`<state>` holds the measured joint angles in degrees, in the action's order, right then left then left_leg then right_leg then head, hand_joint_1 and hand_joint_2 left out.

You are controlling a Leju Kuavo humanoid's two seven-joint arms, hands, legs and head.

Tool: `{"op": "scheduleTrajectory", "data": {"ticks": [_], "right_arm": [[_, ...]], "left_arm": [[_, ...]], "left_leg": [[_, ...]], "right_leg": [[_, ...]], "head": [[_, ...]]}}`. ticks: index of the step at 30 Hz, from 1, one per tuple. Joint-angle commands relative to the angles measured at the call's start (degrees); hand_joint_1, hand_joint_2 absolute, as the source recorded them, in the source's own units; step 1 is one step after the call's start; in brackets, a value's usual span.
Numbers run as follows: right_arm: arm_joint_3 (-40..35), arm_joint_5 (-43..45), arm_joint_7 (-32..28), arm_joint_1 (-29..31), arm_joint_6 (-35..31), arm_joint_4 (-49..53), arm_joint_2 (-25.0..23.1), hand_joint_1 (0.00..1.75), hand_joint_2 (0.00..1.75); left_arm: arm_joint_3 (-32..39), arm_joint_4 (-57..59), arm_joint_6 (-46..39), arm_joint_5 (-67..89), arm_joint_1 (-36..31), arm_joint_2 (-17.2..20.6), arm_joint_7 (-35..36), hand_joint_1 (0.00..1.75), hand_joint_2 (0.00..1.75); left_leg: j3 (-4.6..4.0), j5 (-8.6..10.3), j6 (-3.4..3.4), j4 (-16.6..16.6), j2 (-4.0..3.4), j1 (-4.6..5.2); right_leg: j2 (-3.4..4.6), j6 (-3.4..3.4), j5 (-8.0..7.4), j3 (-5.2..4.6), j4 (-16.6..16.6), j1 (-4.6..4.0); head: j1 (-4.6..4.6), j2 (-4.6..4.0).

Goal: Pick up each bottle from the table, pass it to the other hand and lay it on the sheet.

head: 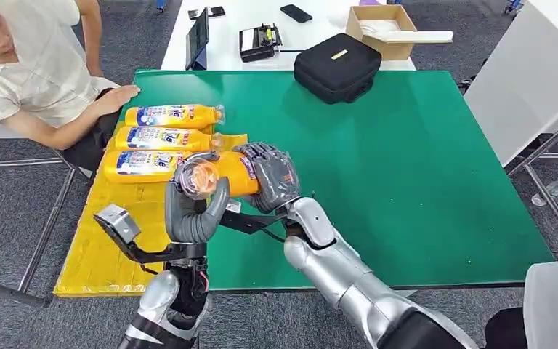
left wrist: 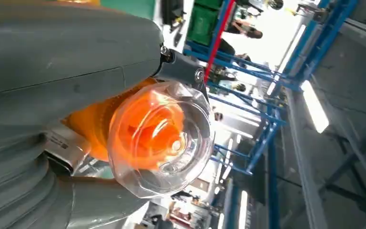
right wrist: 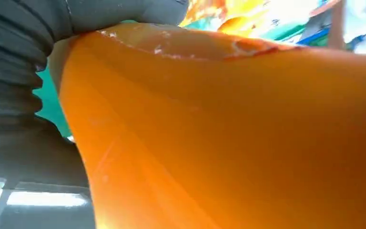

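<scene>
Bottle (head: 221, 177), orange, held above the yellow sheet's (head: 102, 247) edge: left hand (head: 192, 211) grips its clear-capped end, right hand (head: 275, 177) wraps its body. Left wrist view shows the cap (left wrist: 159, 138) end-on; three bottles (head: 161, 138) lie on the sheet.

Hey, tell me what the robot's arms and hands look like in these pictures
Both arms are glossy silver shells with dark joints. The left hand has a smooth grey cover and thick grey fingers; the right hand shows darker, segmented fingers. A black bracket carrying a small grey box sits at the left wrist, with thin cables nearby.
</scene>
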<state>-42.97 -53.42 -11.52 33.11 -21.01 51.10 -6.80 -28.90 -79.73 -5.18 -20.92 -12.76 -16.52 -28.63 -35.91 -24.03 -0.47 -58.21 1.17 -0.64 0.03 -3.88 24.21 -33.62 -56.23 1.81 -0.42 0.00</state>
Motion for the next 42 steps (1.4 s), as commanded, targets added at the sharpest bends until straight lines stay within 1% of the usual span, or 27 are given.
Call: {"op": "scheduleTrajectory", "data": {"ticks": [1, 2, 4, 5, 6, 7, 8, 10, 12, 13, 14, 16, 17, 19, 21, 23, 24, 30, 31, 32, 33, 34, 35, 36, 37, 38, 42], "right_arm": [[2.7, 5.1, -2.4, -2.1, 1.2, -5.6, 1.3, 0.63, 1.75], [3.4, 5.6, -2.9, -2.8, 0.6, -5.9, 1.8, 0.56, 1.75], [3.5, 5.8, -3.3, -3.0, 0.3, -5.9, 2.1, 0.56, 1.75], [3.5, 5.8, -3.4, -3.1, 0.3, -5.9, 2.1, 0.42, 1.75], [4.8, 6.2, -2.9, -4.0, -0.1, -5.4, 2.3, 0.21, 1.75], [5.6, 6.0, -2.7, -4.9, -0.6, -4.8, 2.9, 0.0, 1.75], [7.2, 6.5, -2.7, -6.7, -0.9, -3.5, 3.7, 0.0, 1.75], [9.1, 6.3, -3.1, -8.9, -1.9, -1.7, 5.0, 0.0, 1.75], [9.2, 6.3, -3.2, -9.0, -1.9, -1.6, 5.1, 0.0, 1.75], [9.2, 6.3, -3.2, -9.0, -1.9, -1.6, 5.1, 0.0, 1.75], [9.2, 6.3, -3.1, -8.8, -1.7, -1.5, 4.9, 0.0, 1.75], [9.2, 6.3, -3.1, -8.8, -1.7, -1.5, 4.9, 0.0, 1.75], [9.3, 6.2, -3.1, -8.7, -1.6, -1.5, 4.7, 0.0, 1.75], [9.3, 6.2, -3.1, -8.7, -1.6, -1.5, 4.7, 0.0, 1.75], [9.7, 6.4, -3.0, -8.9, -1.6, -1.4, 4.5, 0.0, 1.75], [11.1, 5.9, -3.1, -9.9, -2.2, -0.6, 4.6, 0.0, 1.75], [12.0, 5.7, -3.4, -10.8, -2.4, 0.3, 4.8, 0.0, 1.75], [14.3, 4.1, -4.3, -15.6, -3.0, 5.5, 5.4, 0.0, 1.75], [14.8, 3.8, -4.3, -16.2, -3.0, 6.4, 5.5, 0.0, 1.75], [15.2, 3.4, -4.3, -16.7, -2.8, 7.3, 5.6, 0.0, 1.75], [15.5, 3.1, -4.3, -17.2, -2.8, 8.1, 5.7, 0.0, 1.75], [16.2, 2.8, -4.2, -18.3, -2.8, 10.0, 5.9, 0.0, 1.75], [16.7, 2.7, -4.2, -19.0, -2.4, 11.3, 5.8, 0.0, 1.75], [17.2, 2.4, -4.3, -19.5, -2.1, 12.5, 5.7, 0.0, 1.75], [17.5, 2.0, -4.4, -19.8, -2.0, 13.3, 5.7, 0.0, 1.75], [18.1, 1.6, -4.4, -20.3, -1.4, 14.6, 5.5, 0.0, 1.75], [21.1, -0.1, -3.8, -23.0, -0.1, 18.2, 5.6, 0.0, 1.75]], "left_arm": [[-2.1, -0.3, -0.4, 2.8, -1.8, 0.8, -0.2, 1.75, 1.75], [-1.9, 0.3, -1.7, 3.9, -2.0, 1.1, 0.1, 1.75, 1.75], [-1.7, 0.6, -1.6, 3.8, -2.1, 1.2, 0.2, 1.75, 1.75], [-1.7, 0.7, -1.7, 3.9, -2.1, 1.4, 0.2, 1.75, 1.75], [-1.9, 2.0, -5.7, 8.2, -2.6, 1.6, 0.7, 1.75, 1.75], [-1.8, 2.9, -7.1, 9.7, -2.9, 1.7, 1.3, 1.75, 1.75], [-1.0, 3.9, -8.2, 10.8, -2.9, 1.9, 1.7, 1.75, 1.75], [-0.3, 4.5, -7.7, 11.2, -2.7, 2.3, 1.9, 1.75, 1.75], [-0.2, 4.4, -7.6, 11.2, -2.7, 2.3, 1.9, 1.75, 1.75], [-0.2, 4.4, -7.6, 11.2, -2.7, 2.3, 1.9, 1.75, 1.75], [-0.2, 4.2, -7.6, 11.2, -2.6, 2.1, 1.9, 1.75, 1.75], [-0.2, 4.2, -7.6, 11.2, -2.6, 2.1, 1.9, 1.75, 1.75], [-0.3, 3.9, -7.5, 11.3, -2.5, 2.1, 1.9, 1.75, 1.75], [-0.3, 3.9, -7.5, 11.3, -2.5, 2.1, 1.9, 1.75, 1.75], [-0.3, 3.8, -7.4, 11.3, -2.5, 2.2, 2.0, 1.75, 1.75], [-0.3, 3.4, -6.3, 11.1, -2.0, 2.3, 2.6, 1.75, 1.75], [-0.3, 3.2, -6.4, 11.8, -1.9, 2.4, 2.6, 1.75, 1.75], [0.2, 3.3, -9.9, 17.7, -1.6, 2.8, 3.3, 1.75, 1.75], [0.3, 3.4, -11.4, 20.1, -1.7, 2.9, 3.2, 1.75, 1.75], [0.1, 3.6, -14.1, 24.3, -1.9, 3.3, 2.9, 1.75, 1.75], [0.3, 3.8, -16.0, 27.4, -2.0, 3.5, 3.0, 1.75, 1.75], [0.7, 3.9, -19.9, 33.2, -2.0, 3.5, 3.2, 1.75, 1.75], [0.8, 4.0, -22.8, 38.5, -2.0, 3.6, 3.5, 1.75, 1.75], [0.9, 4.1, -25.4, 44.0, -2.0, 3.7, 4.5, 1.75, 1.75], [0.7, 4.5, -27.5, 49.4, -2.2, 4.1, 5.7, 1.75, 1.75], [0.5, 4.7, -29.2, 57.7, -2.1, 4.2, 9.1, 1.75, 1.75], [1.2, 6.4, -30.3, 78.4, -0.8, 4.0, 18.3, 1.75, 1.75]], "left_leg": [[0.21, -0.06, -0.01, 0.0, 0.1, -0.05], [0.17, -0.02, -0.01, 0.0, 0.14, -0.04], [0.29, -0.04, -0.02, 0.1, 0.16, -0.04], [0.17, -0.01, -0.01, 0.1, 0.12, -0.01], [0.15, -0.01, -0.01, 0.1, 0.12, -0.02], [0.22, -0.03, -0.01, 0.0, 0.13, -0.05], [0.37, -0.05, -0.01, 0.1, 0.18, -0.07], [0.29, -0.01, -0.01, 0.1, 0.23, -0.05], [0.18, 0.01, -0.01, 0.1, 0.19, 0.0], [0.47, -0.07, -0.01, 0.1, 0.19, -0.06], [0.33, -0.07, -0.01, 0.1, 0.08, -0.03], [0.53, -0.19, -0.01, 0.0, -0.1, -0.08], [0.15, -0.05, -0.01, 0.0, 0.04, -0.01], [0.11, -0.03, 0.0, 0.0, 0.04, 0.0], [0.36, -0.15, -0.01, 0.0, -0.07, -0.04], [0.17, -0.06, -0.01, 0.0, -0.05, 0.01], [0.26, -0.1, -0.01, 0.0, -0.04, -0.03], [0.25, -0.09, -0.01, 0.1, 0.01, -0.03], [0.12, -0.04, -0.01, 0.1, 0.04, -0.01], [0.3, -0.11, -0.01, 0.1, -0.01, -0.03], [0.12, -0.04, -0.01, 0.1, 0.05, 0.0], [0.25, -0.09, 0.0, 0.0, 0.01, -0.02], [0.13, -0.05, 0.0, 0.0, 0.0, -0.01], [0.44, -0.18, 0.01, 0.0, -0.12, -0.07], [0.17, -0.06, -0.01, 0.1, 0.02, 0.01], [0.07, -0.03, 0.0, 0.0, 0.02, 0.01], [0.36, -0.15, -0.01, 0.0, -0.1, -0.03]], "right_leg": [[-0.18, 0.19, 0.09, 0.29, 0.1, -0.09], [-0.2, 0.13, 0.06, 0.25, 0.1, -0.07], [-0.24, 0.17, 0.09, 0.38, 0.1, -0.08], [-0.17, 0.12, 0.05, 0.22, 0.1, -0.03], [-0.17, 0.12, 0.05, 0.21, 0.1, -0.04], [-0.21, 0.17, 0.07, 0.32, 0.1, -0.08], [-0.29, 0.25, 0.1, 0.5, 0.2, -0.12], [-0.31, 0.19, 0.08, 0.42, 0.2, -0.08], [-0.24, 0.12, 0.05, 0.26, 0.1, -0.02], [-0.31, 0.3, 0.12, 0.6, 0.2, -0.12], [-0.18, 0.24, 0.09, 0.41, 0.2, -0.07], [-0.06, 0.38, 0.15, 0.61, 0.2, -0.16], [-0.09, 0.17, 0.05, 0.22, 0.1, -0.04], [-0.1, 0.15, 0.04, 0.15, 0.1, -0.04], [-0.05, 0.31, 0.12, 0.41, 0.1, -0.11], [-0.02, 0.17, 0.05, 0.19, 0.1, -0.04], [-0.05, 0.22, 0.09, 0.31, 0.1, -0.08], [-0.09, 0.21, 0.09, 0.33, 0.1, -0.07], [-0.09, 0.14, 0.05, 0.18, 0.1, -0.04], [-0.09, 0.24, 0.1, 0.36, 0.1, -0.07], [-0.1, 0.15, 0.05, 0.18, 0.1, -0.03], [-0.09, 0.23, 0.09, 0.31, 0.1, -0.07], [-0.06, 0.17, 0.05, 0.18, 0.1, -0.04], [-0.02, 0.36, 0.14, 0.49, 0.1, -0.14], [-0.09, 0.19, 0.07, 0.22, 0.1, -0.03], [-0.06, 0.13, 0.04, 0.11, 0.1, -0.02], [-0.01, 0.28, 0.11, 0.41, 0.1, -0.1]], "head": [[0.0, 0.0], [0.0, 0.0], [0.02, 0.0], [-0.02, 0.0], [0.0, 0.0], [0.0, 0.0], [0.0, 0.0], [0.0, 0.0], [0.0, 0.0], [0.0, 0.0], [0.0, 0.0], [0.0, 0.0], [0.0, 0.0], [0.0, 0.0], [0.0, 0.0], [0.0, 0.0], [0.0, 0.0], [0.0, 0.0], [0.0, 0.0], [0.0, 0.0], [0.0, 0.0], [0.0, 0.0], [0.0, 0.0], [0.0, 0.0], [0.0, 0.0], [0.0, 0.0], [0.0, 0.0]]}}
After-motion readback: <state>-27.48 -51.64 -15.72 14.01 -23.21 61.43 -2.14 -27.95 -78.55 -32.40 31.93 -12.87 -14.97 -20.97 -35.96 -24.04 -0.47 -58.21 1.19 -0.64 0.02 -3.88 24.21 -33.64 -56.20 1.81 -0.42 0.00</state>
